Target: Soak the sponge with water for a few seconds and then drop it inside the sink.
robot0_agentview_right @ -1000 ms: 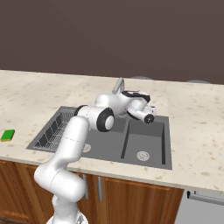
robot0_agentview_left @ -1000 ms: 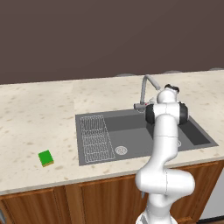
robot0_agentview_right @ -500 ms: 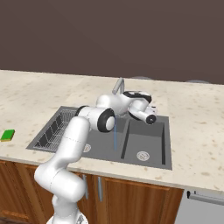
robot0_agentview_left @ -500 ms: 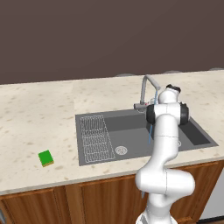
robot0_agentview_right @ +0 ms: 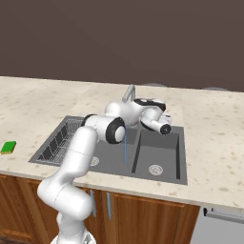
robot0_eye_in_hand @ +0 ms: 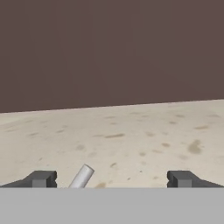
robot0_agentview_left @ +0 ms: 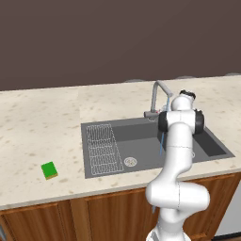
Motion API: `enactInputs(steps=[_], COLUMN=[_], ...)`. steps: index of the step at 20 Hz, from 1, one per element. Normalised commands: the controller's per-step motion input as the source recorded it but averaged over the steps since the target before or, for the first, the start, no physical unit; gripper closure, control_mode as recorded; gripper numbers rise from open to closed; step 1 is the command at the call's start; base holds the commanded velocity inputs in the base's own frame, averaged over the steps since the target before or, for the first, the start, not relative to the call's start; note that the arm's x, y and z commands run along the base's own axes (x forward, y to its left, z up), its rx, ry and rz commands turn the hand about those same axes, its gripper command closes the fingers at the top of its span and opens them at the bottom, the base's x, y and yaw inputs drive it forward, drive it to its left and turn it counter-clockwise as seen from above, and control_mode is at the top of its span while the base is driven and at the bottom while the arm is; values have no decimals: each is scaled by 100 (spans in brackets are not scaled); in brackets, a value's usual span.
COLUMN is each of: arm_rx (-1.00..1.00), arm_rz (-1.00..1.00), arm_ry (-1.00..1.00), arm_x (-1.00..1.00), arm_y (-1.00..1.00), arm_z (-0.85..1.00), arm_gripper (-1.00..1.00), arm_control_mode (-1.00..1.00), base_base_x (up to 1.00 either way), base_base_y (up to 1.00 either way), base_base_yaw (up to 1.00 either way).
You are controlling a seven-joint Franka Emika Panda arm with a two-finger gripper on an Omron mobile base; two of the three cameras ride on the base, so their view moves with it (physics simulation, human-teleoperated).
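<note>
The sponge [robot0_agentview_left: 49,170] [robot0_agentview_right: 8,147], green on top, lies flat on the counter far to the left of the sink [robot0_agentview_left: 141,136] [robot0_agentview_right: 159,147]. A thin blue stream of water [robot0_agentview_left: 162,142] [robot0_agentview_right: 125,151] falls from the curved faucet [robot0_agentview_left: 159,90] [robot0_agentview_right: 128,92] into the sink. My gripper [robot0_eye_in_hand: 111,179] is open and holds nothing. Its fingertips [robot0_eye_in_hand: 41,178] stand wide apart above the counter behind the sink, with a short grey faucet lever [robot0_eye_in_hand: 82,176] between them. The hand is beside the faucet, far from the sponge.
A ribbed wire drainboard [robot0_agentview_left: 101,148] [robot0_agentview_right: 59,143] fills the sink's left part. Round silver drains [robot0_agentview_left: 130,162] [robot0_agentview_right: 155,169] sit in the basins. A dark wall rises behind the speckled counter [robot0_agentview_left: 42,127]. Wooden cabinet fronts [robot0_agentview_left: 108,214] run below it.
A thin stream of water has started to fall from the faucet into the sink. The arm has barely moved, and the sponge lies where it was.
</note>
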Motion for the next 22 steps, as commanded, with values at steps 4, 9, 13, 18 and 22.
enactInputs(steps=[4, 9, 13, 18, 22], arm_rx=[0, 0, 0, 0, 0], arm_rz=[0, 0, 0, 0, 0], arm_ry=[0, 0, 0, 0, -2], arm_x=[-41, -51, -51, -40, -26], arm_y=[0, 0, 0, 0, 0], arm_z=[18, 20, 25, 38, 49], arm_gripper=[-100, -100, -100, -100, -100], arm_control_mode=[-100, -100, -100, -100, -100], base_base_x=[0, 0, 0, 0, 0], base_base_y=[0, 0, 0, 0, 0], base_base_yaw=[0, 0, 0, 0, 0])
